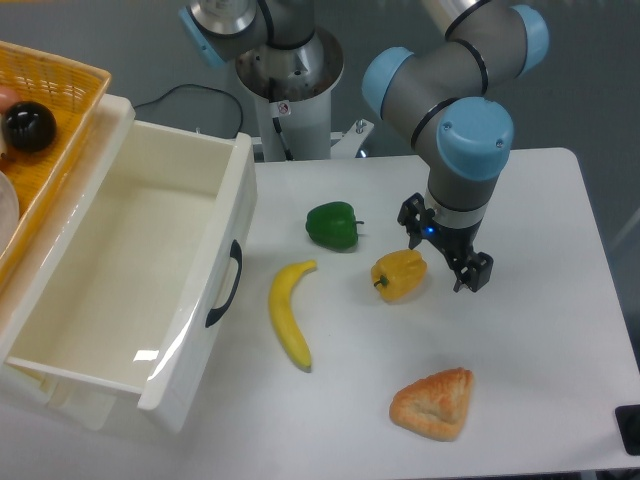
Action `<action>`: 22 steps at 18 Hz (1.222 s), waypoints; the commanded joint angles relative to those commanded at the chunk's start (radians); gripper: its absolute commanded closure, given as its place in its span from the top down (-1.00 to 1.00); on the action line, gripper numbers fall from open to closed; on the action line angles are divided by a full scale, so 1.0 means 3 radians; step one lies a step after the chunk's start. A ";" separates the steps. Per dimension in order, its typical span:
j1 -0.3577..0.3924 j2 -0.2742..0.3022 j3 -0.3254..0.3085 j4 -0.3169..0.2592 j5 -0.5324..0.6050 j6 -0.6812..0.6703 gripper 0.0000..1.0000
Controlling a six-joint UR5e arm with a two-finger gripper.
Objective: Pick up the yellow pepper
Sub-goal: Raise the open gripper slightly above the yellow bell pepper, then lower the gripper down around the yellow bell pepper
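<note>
The yellow pepper lies on the white table near its middle, glossy and lobed, with its short stem pointing to the left. My gripper hangs just to its right, slightly behind it, fingers pointing down. The jaws stand open with nothing between them. One dark fingertip sits right of the pepper, the other behind it. The pepper is apart from both fingers.
A green pepper lies left of and behind the yellow one. A banana lies to the left, a croissant-like pastry toward the front. An open white drawer fills the left side, with a yellow basket above it.
</note>
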 joint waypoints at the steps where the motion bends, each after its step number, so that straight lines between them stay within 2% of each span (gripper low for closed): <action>1: 0.0000 -0.0005 0.0000 0.0000 -0.0005 0.0000 1.00; 6: 0.0066 -0.0015 -0.0015 -0.0097 -0.0194 -0.0015 1.00; 9: 0.0224 -0.0010 -0.0265 -0.0046 -0.0220 0.0000 1.00; 12: 0.0368 -0.0005 -0.0404 -0.0036 -0.0240 0.0031 1.00; 15: 0.0384 -0.0015 -0.0526 -0.0026 -0.0235 0.0245 1.00; 19: 0.0368 -0.0041 -0.0578 -0.0010 -0.0235 0.0256 1.00; 22: 0.0358 -0.0056 -0.0700 0.0046 -0.0235 0.0296 1.00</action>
